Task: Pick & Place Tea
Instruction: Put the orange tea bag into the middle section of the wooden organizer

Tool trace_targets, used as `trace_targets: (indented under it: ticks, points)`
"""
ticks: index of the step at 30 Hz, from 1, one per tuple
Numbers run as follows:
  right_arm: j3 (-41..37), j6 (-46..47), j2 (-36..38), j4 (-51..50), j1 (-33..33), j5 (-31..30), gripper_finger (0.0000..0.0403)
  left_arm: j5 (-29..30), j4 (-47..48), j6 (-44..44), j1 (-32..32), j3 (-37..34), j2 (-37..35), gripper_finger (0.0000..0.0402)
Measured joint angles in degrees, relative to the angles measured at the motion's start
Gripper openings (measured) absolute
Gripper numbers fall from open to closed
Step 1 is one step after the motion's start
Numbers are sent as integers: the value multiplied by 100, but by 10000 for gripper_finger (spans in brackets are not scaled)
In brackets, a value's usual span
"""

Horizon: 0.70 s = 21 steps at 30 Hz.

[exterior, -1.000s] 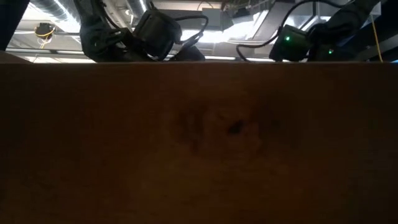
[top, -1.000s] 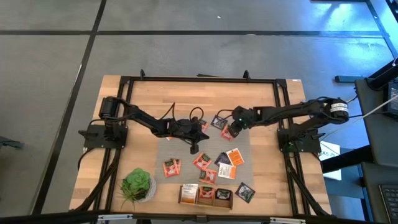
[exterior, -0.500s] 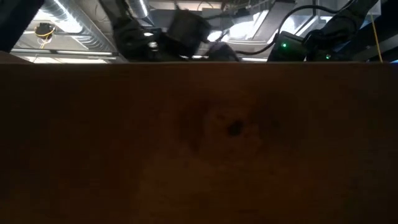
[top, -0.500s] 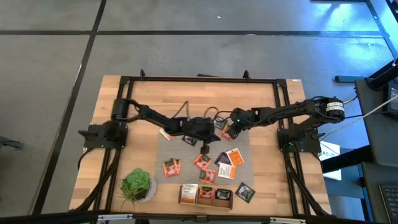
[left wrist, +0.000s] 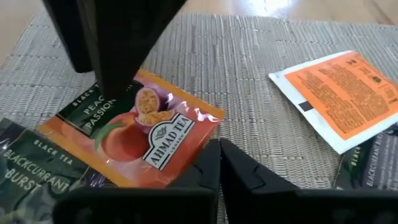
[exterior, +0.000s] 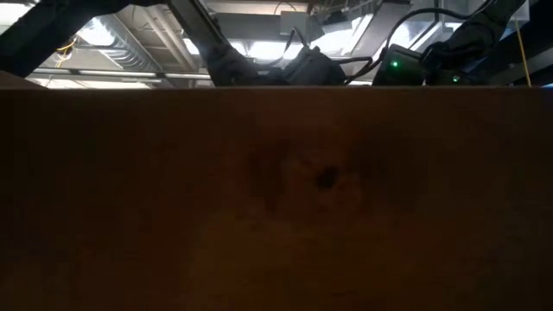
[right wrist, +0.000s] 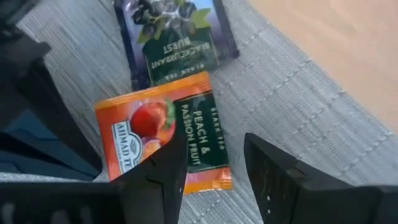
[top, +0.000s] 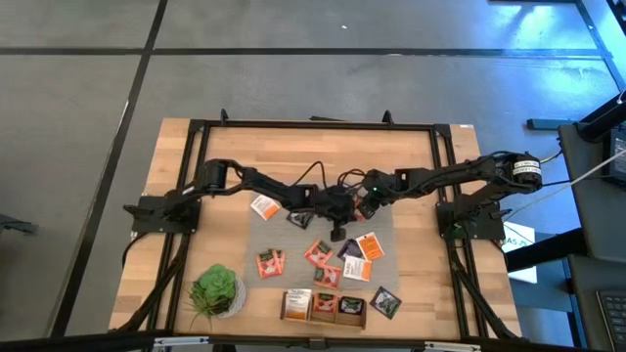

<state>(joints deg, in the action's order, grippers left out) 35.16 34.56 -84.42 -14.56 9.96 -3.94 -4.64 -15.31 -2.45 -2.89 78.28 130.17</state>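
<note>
You're working both arms over the grey mat (top: 293,240) mid-table, prob because the loose sachets are lying there and the wooden box (top: 324,307) at the near edge looks like the drop spot, my guess. Box is already holding a few packets in its slots.

Left gripper (top: 336,232) is reaching across to mat centre w/ jaws closed, nothing pinched btwn them in the left wrist view; it's hovering low, tips just beside a peach sachet (left wrist: 140,134), maybe to nudge or pin it, can't say which. Right gripper (top: 364,203) is coming in from the other side, jaws part open and straddling the air just above the same peach sachet, not yet touching it as far as I can tell. Looks like you're lining up a pinch on its edge.

Tea is sitting scattered: most on the mat btwn the grippers and the box, one dark packet (top: 385,302) off the mat beside the box. Sachets are looking flat, square, glossy foil. Peach ones are orange w/ a green band and fruit print; a blackcurrant sachet (right wrist: 174,37) is dark purple-green; one white-and-orange sachet (left wrist: 345,96) is lying back side up. Thin and slippery, so they're likely hard to lift off the weave.
</note>
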Motion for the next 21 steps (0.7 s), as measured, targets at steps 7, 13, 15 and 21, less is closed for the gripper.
trace_targets:
  ticks: [7, 13, 15, 21]
  points:
    - [0, 276, 0, -85, 0, 112, 159, -31, -17, -190, -48, 21, 151, 2]
    - [-1, -37, 2, -21, -2, -156, 159, -55, -15, -231, -49, 13, 166, 2]
    - [-2, -41, 4, 16, -2, -239, 159, -55, -17, -233, -49, 9, 168, 2]
    - [0, 254, 7, -361, 0, -185, 159, -59, -26, -233, -49, 0, 170, 2]
